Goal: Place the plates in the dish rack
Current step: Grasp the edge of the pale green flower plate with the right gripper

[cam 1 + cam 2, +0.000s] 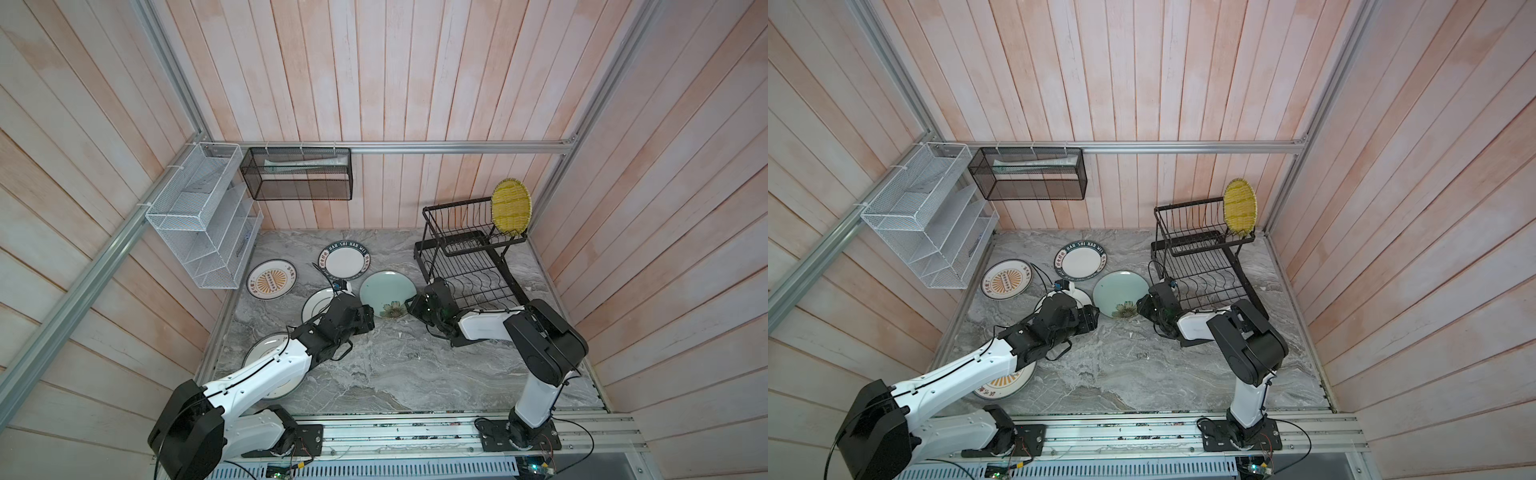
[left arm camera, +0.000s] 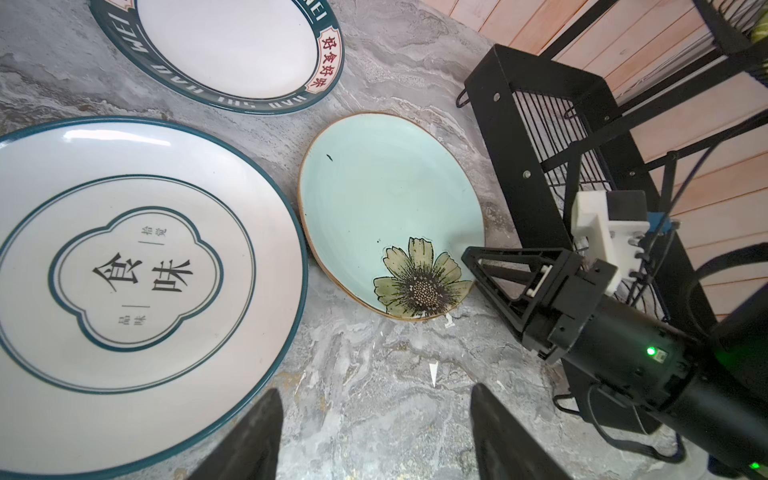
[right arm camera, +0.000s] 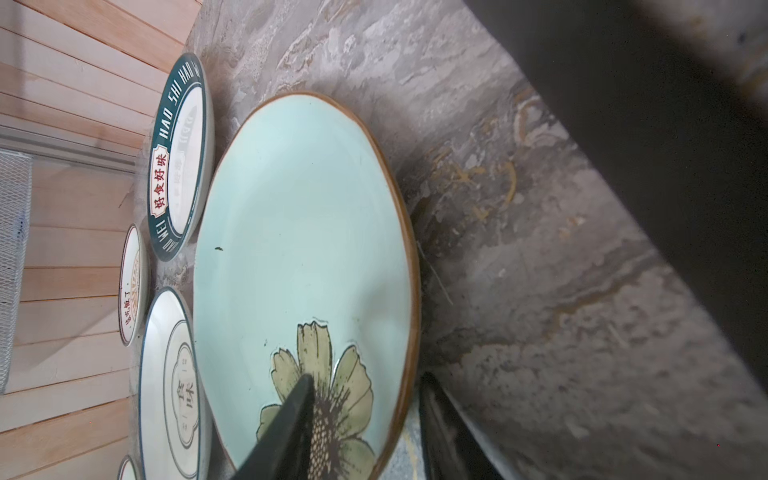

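Nearest us in both top views is the left arm, its black shoulder looming low at the front; the right arm bends in from the other side. Beyond them spreads the grey marble table. At its far right stands the dish rack, holding only the yellow plate upright in its upper basket. The others lie flat on the marble. The teal plate, near the rack's lower tray, is the one we are after.

The right gripper straddles its rim, one finger over the painted flower and the other outside the edge; we cannot tell whether they pinch it. The left gripper hangs wide and empty above bare marble.

We judge the plate stiff, fairly heavy, glazed and slippery, and liable to chip. The raised rim is the only hold, and we would want it deep between the fingers before tilting.
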